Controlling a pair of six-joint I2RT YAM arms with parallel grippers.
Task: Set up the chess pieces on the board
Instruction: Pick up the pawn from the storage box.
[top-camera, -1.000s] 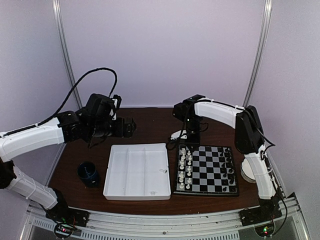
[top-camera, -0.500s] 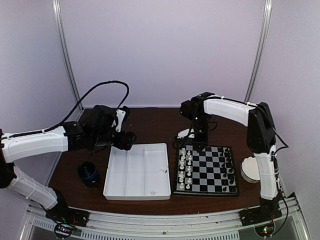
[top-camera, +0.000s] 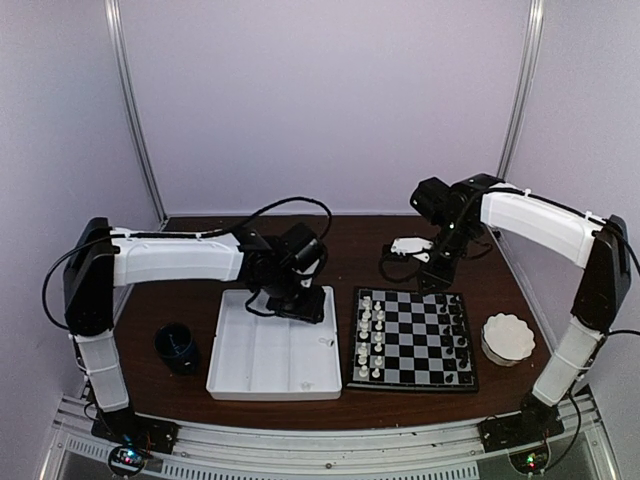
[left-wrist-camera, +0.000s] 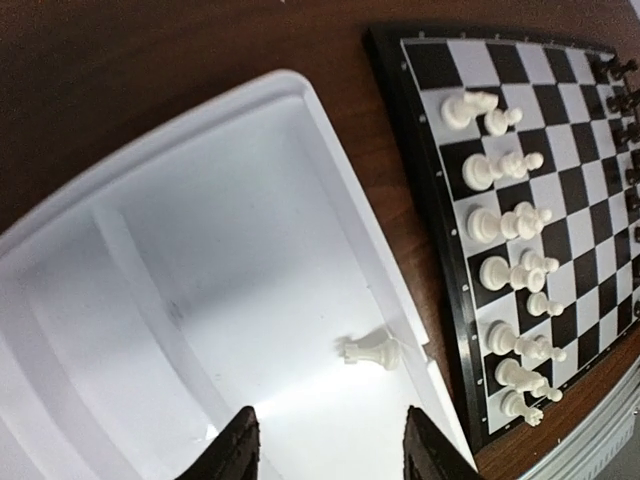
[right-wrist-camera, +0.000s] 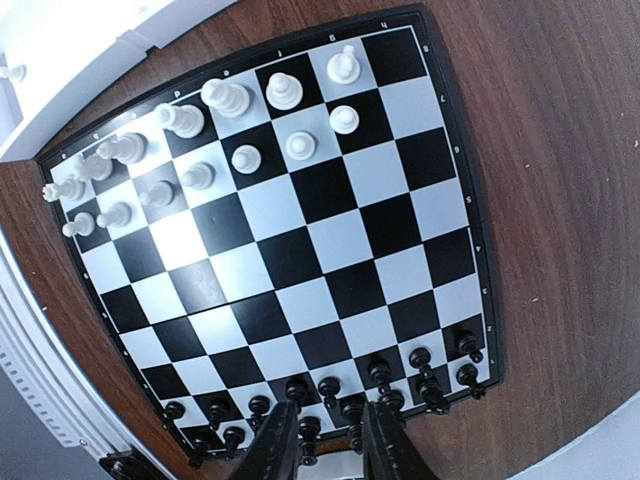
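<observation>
The left gripper (left-wrist-camera: 330, 452) is seen hanging over the white tray (left-wrist-camera: 150, 300). Its fingers (left-wrist-camera: 240, 450) are parted a fair way, with nothing caught between them and nothing touched. One white chess piece (left-wrist-camera: 370, 350) is found lying on its side in the tray, close to the wall nearest the board (right-wrist-camera: 300, 250).

The right gripper (right-wrist-camera: 328, 445) is held above the black side of the board. Its fingers are only narrowly parted, and nothing is pinched between them as far as can be made out.

The white pieces (right-wrist-camera: 230, 97) are lined up in two rows along one edge and the black pieces (right-wrist-camera: 420, 360) along the opposite edge. A dark blue cup (top-camera: 178, 345) is parked left of the tray, and a small white dish (top-camera: 508, 337) right of the board.
</observation>
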